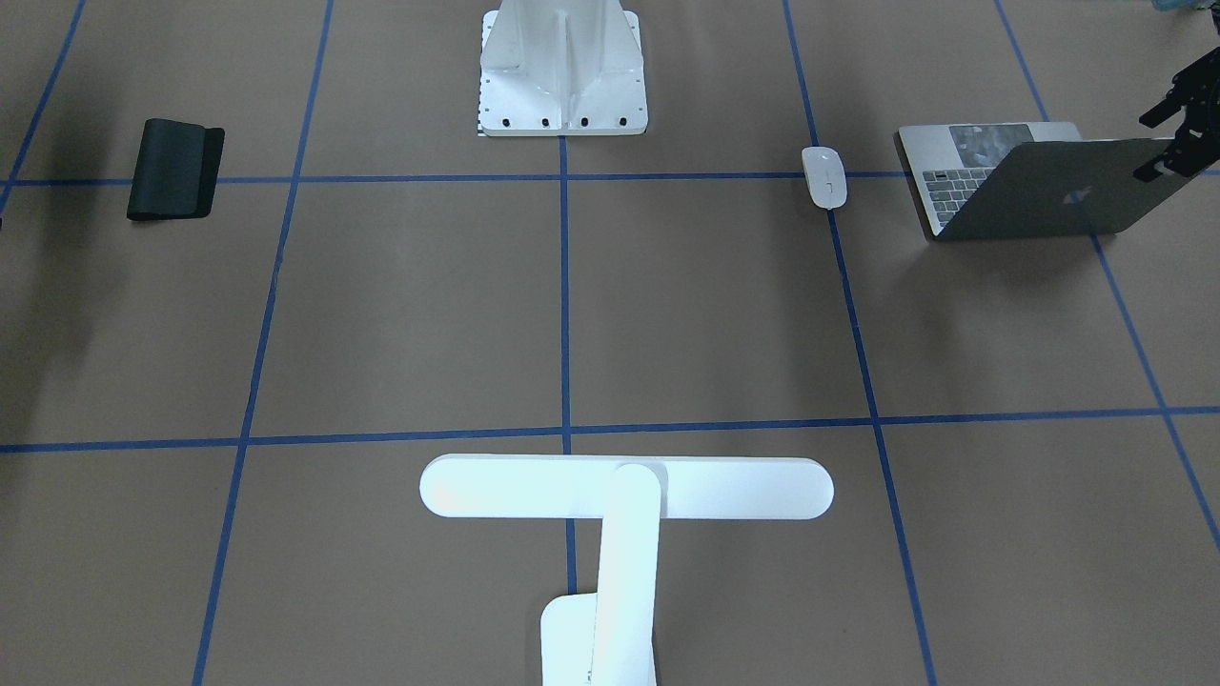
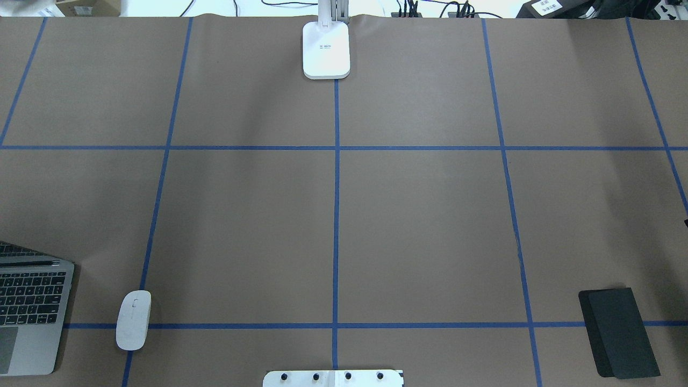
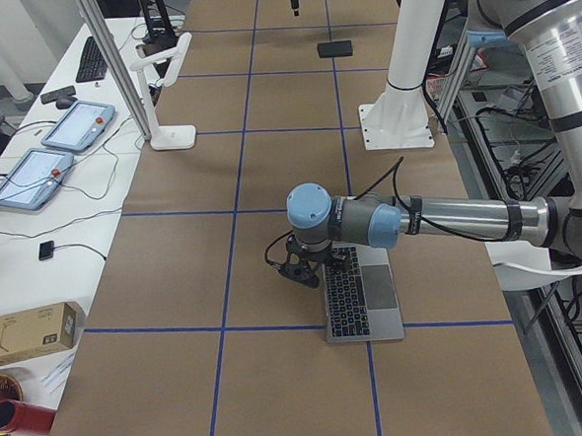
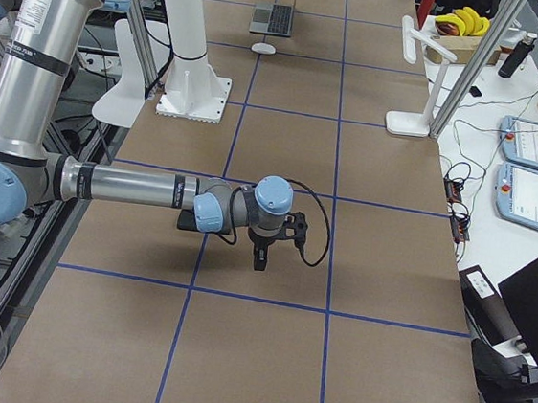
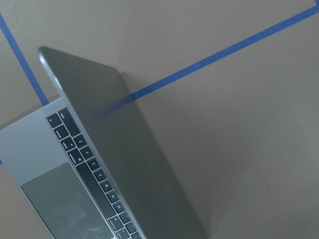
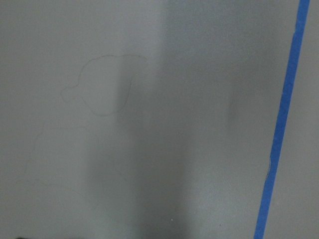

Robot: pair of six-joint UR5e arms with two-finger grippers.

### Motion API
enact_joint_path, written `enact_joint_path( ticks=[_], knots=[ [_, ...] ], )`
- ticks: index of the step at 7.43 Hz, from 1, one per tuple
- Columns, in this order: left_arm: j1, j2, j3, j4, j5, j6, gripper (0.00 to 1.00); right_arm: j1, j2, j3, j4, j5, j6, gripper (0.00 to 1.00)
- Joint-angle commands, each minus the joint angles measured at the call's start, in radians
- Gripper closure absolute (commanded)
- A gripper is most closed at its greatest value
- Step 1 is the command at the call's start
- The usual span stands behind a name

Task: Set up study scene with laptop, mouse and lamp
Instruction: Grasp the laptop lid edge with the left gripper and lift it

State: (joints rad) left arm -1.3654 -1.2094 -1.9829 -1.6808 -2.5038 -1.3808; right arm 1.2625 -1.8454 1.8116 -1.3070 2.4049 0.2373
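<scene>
The laptop point(image 1: 1058, 191) stands part open at the table's left end, its lid raised; it also shows in the overhead view point(image 2: 29, 312) and the left wrist view point(image 5: 124, 149). My left gripper point(image 1: 1165, 143) is at the lid's free top corner, its fingers apart on either side of the edge. The mouse point(image 1: 824, 176) lies beside the laptop on a blue line, also in the overhead view point(image 2: 133, 320). The lamp point(image 1: 626, 488) stands at the far middle edge, its base point(image 2: 326, 51) on the centre line. My right gripper point(image 4: 260, 253) points down over bare paper; it is open.
A thin black mat point(image 1: 174, 170) lies at the right end, near my right arm. The white ribbed bracket point(image 1: 562, 76) with bolt holes stands at the near middle edge. Blue tape lines divide the brown paper into squares. Tablets and cables lie past the far edge point(image 4: 530, 142).
</scene>
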Motion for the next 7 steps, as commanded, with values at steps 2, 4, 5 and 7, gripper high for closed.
enact_joint_path(
  ticks=[2, 4, 5, 7],
  knots=[
    [0.014, 0.001, 0.009, -0.011, -0.001, -0.001, 0.00, 0.000, -0.002, 0.000, 0.003, 0.000, -0.004, 0.00],
    [0.020, 0.002, 0.010, -0.016, -0.003, -0.001, 0.00, 0.000, -0.005, 0.000, 0.003, 0.000, -0.007, 0.00],
    [0.023, 0.007, 0.010, -0.020, -0.003, -0.001, 0.00, 0.000, -0.008, 0.000, 0.005, 0.002, -0.009, 0.00],
    [0.029, 0.010, 0.010, -0.033, -0.010, -0.003, 0.18, 0.002, -0.018, -0.003, 0.035, 0.002, -0.007, 0.00]
  ],
)
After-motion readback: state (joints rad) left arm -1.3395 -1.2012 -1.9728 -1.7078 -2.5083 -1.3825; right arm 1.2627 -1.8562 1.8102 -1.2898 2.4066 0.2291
